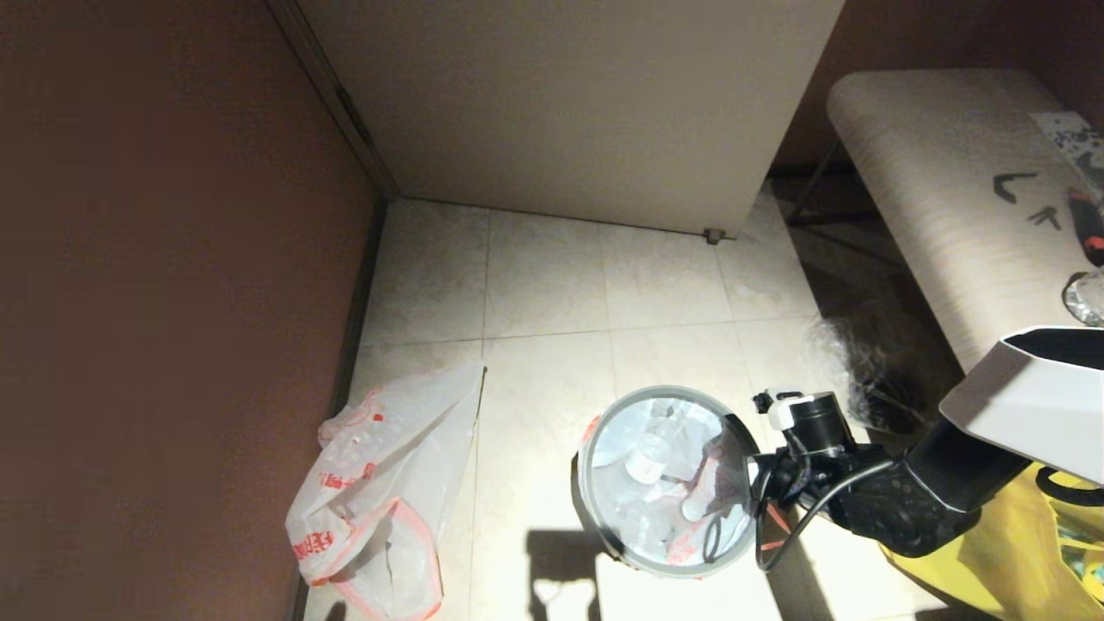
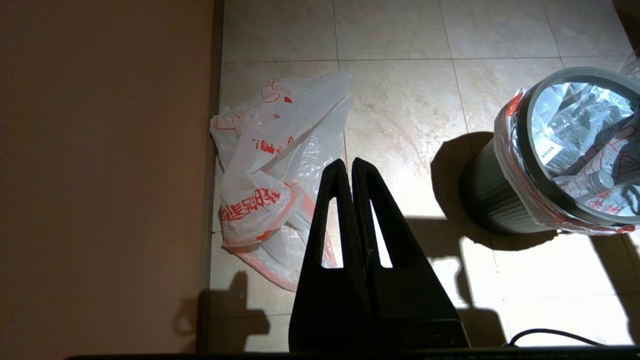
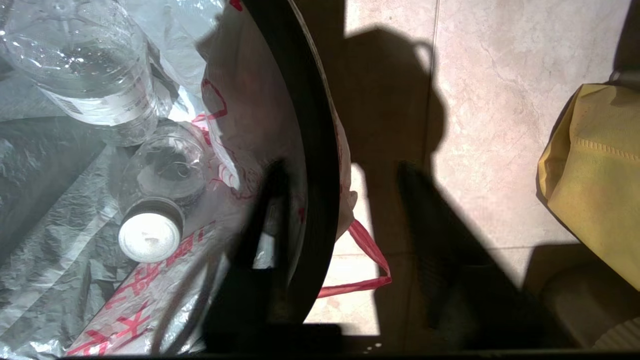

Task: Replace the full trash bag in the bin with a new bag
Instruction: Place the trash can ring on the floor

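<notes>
The bin [image 1: 586, 504] stands on the tiled floor, its grey rim ring [image 3: 312, 150] clamping the full trash bag [image 1: 655, 483], where clear bottles [image 3: 90, 75] show. A red bag handle [image 3: 370, 250] hangs outside the bin wall [image 2: 480, 200]. My right gripper [image 3: 341, 167] is open and straddles the rim on the bin's right side, one finger inside against the bag and the other outside over the floor. The new bag [image 1: 379, 492] lies limp by the left wall. Above the floor, near that new bag [image 2: 270, 165], my left gripper [image 2: 350, 162] hangs shut and holds nothing.
A brown wall [image 1: 172, 302] runs along the left. A white panel [image 1: 561, 103] closes the back. A table [image 1: 931, 172] stands at the right with clear crinkly wrap [image 1: 849, 354] beneath it. A big yellow bag [image 1: 1026, 552] sits right of the bin.
</notes>
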